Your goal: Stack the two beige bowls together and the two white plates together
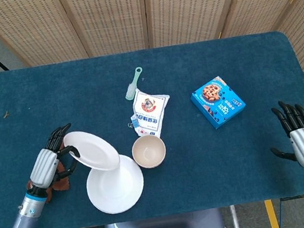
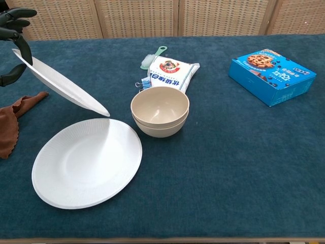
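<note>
My left hand (image 1: 49,163) (image 2: 11,35) grips the rim of a white plate (image 1: 91,151) (image 2: 61,84) and holds it tilted in the air, its lower edge over the far side of the second white plate (image 1: 115,183) (image 2: 86,161), which lies flat on the table. The two beige bowls (image 1: 148,151) (image 2: 160,111) sit nested one inside the other, just right of the flat plate. My right hand (image 1: 301,135) hovers open near the table's front right corner, far from everything, holding nothing.
A sugar bag (image 1: 152,113) (image 2: 170,73) and a green brush (image 1: 134,82) (image 2: 151,57) lie behind the bowls. A blue cookie box (image 1: 218,101) (image 2: 271,76) sits to the right. A brown cloth (image 1: 58,176) (image 2: 14,124) lies under my left hand.
</note>
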`<state>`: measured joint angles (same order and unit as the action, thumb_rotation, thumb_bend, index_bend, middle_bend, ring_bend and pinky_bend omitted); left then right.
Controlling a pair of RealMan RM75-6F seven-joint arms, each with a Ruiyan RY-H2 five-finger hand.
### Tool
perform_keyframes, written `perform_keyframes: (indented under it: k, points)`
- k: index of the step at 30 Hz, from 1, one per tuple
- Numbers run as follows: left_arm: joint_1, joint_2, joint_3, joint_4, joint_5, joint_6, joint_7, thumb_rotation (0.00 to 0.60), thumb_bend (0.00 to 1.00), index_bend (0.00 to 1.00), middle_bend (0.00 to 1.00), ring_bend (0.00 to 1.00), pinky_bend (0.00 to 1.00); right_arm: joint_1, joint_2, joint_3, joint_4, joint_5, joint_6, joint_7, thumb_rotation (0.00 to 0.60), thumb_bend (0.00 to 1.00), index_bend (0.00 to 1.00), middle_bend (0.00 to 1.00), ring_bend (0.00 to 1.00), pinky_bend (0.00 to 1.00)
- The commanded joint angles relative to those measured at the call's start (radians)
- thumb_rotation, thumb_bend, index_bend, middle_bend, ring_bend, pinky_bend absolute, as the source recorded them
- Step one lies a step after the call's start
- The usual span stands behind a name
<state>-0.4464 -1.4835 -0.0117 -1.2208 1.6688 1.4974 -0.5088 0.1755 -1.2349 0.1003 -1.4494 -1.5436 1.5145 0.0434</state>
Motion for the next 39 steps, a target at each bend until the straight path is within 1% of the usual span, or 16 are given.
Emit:
perform_keyframes:
  k: [1, 10, 17, 20, 23, 28, 32, 35, 38, 39]
  points:
    - [0.007, 0.004, 0.015, -0.014, 0.028, 0.022, -0.001, 0.6, 0.49, 0.93, 0.0, 0.0, 0.0, 0.0, 0.001, 0.001, 0.0, 0.0, -0.001, 0.001, 0.6, 0.0, 0.0, 0.0, 0.0, 0.0]
    - [0.025, 0.016, 0.06, -0.055, 0.088, 0.046, 0.017, 0.6, 0.49, 0.93, 0.0, 0.0, 0.0, -0.001, 0.0, 0.002, 0.001, -0.001, 0.002, 0.002, 0.6, 0.0, 0.0, 0.0, 0.0, 0.0]
    - [0.033, 0.007, 0.083, -0.05, 0.117, 0.052, 0.032, 0.6, 0.49, 0.93, 0.0, 0.0, 0.0, -0.002, 0.0, 0.002, 0.003, -0.005, 0.005, -0.003, 0.6, 0.0, 0.0, 0.0, 0.0, 0.0]
    - [0.038, 0.02, 0.114, -0.044, 0.131, 0.033, 0.027, 0.6, 0.47, 0.91, 0.0, 0.0, 0.0, -0.003, -0.001, 0.001, 0.002, -0.007, 0.006, -0.006, 0.6, 0.0, 0.0, 0.0, 0.0, 0.0]
    - [0.044, 0.034, 0.14, -0.033, 0.15, 0.032, 0.012, 0.6, 0.44, 0.84, 0.0, 0.0, 0.0, -0.003, -0.002, 0.0, 0.002, -0.008, 0.005, -0.009, 0.6, 0.0, 0.0, 0.0, 0.0, 0.0]
    - [0.04, 0.07, 0.18, -0.036, 0.166, -0.004, -0.004, 0.6, 0.38, 0.65, 0.0, 0.0, 0.0, -0.003, -0.003, -0.001, 0.0, -0.009, 0.004, -0.011, 0.6, 0.0, 0.0, 0.0, 0.0, 0.0]
    - [0.033, 0.096, 0.205, -0.049, 0.183, -0.028, -0.011, 0.6, 0.35, 0.57, 0.0, 0.0, 0.0, -0.003, -0.003, -0.001, -0.004, -0.012, 0.007, -0.015, 0.6, 0.0, 0.0, 0.0, 0.0, 0.0]
    - [0.028, 0.117, 0.225, -0.053, 0.2, -0.044, -0.005, 0.6, 0.31, 0.5, 0.0, 0.0, 0.0, -0.004, -0.003, -0.003, -0.008, -0.014, 0.006, -0.02, 0.6, 0.0, 0.0, 0.0, 0.0, 0.0]
    - [0.013, 0.149, 0.247, -0.068, 0.207, -0.088, 0.01, 0.6, 0.21, 0.37, 0.0, 0.0, 0.0, -0.006, -0.003, -0.003, -0.011, -0.013, 0.008, -0.023, 0.6, 0.0, 0.0, 0.0, 0.0, 0.0]
    - [0.007, 0.16, 0.254, -0.075, 0.209, -0.103, 0.012, 0.6, 0.16, 0.31, 0.0, 0.0, 0.0, -0.006, -0.002, -0.003, -0.012, -0.013, 0.008, -0.023, 0.6, 0.0, 0.0, 0.0, 0.0, 0.0]
